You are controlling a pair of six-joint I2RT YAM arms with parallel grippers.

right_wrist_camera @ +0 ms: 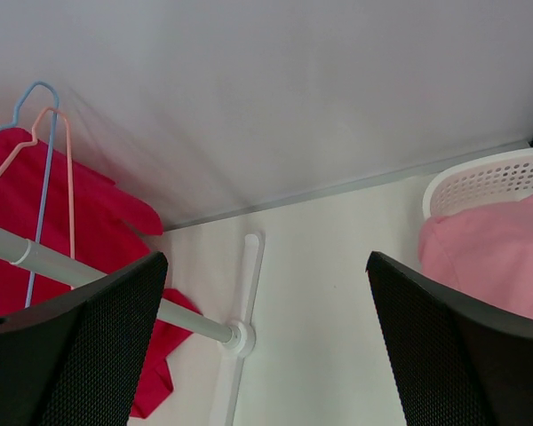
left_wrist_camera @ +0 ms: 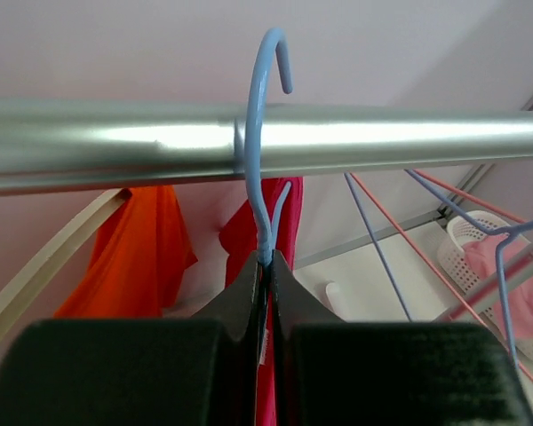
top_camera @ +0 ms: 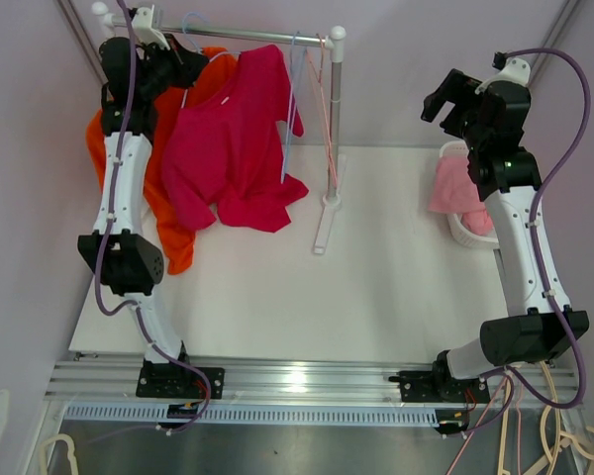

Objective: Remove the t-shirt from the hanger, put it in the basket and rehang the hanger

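Jaws of left gripper (left_wrist_camera: 265, 264) together, clamped on the neck of a slim pale blue hanger (left_wrist_camera: 259, 133), hook over the silver metal rail (left_wrist_camera: 115, 142). Draped on that hanger, not yet off it: magenta-red t-shirt (top_camera: 233, 139), high at the rail's left end, lower folds bunched down toward the white worktop (top_camera: 376, 287). Just behind and left of it, an orange garment (top_camera: 163, 178). Further right along the rail, two bare hangers (top_camera: 295, 89), one blue, one pink. Right gripper (right_wrist_camera: 266, 257) raised well apart from the rack, jaws wide apart, holding nothing. Beneath it, at the worktop's right edge, a white mesh basket (right_wrist_camera: 480, 177) with pink cloth (right_wrist_camera: 489, 248) inside.
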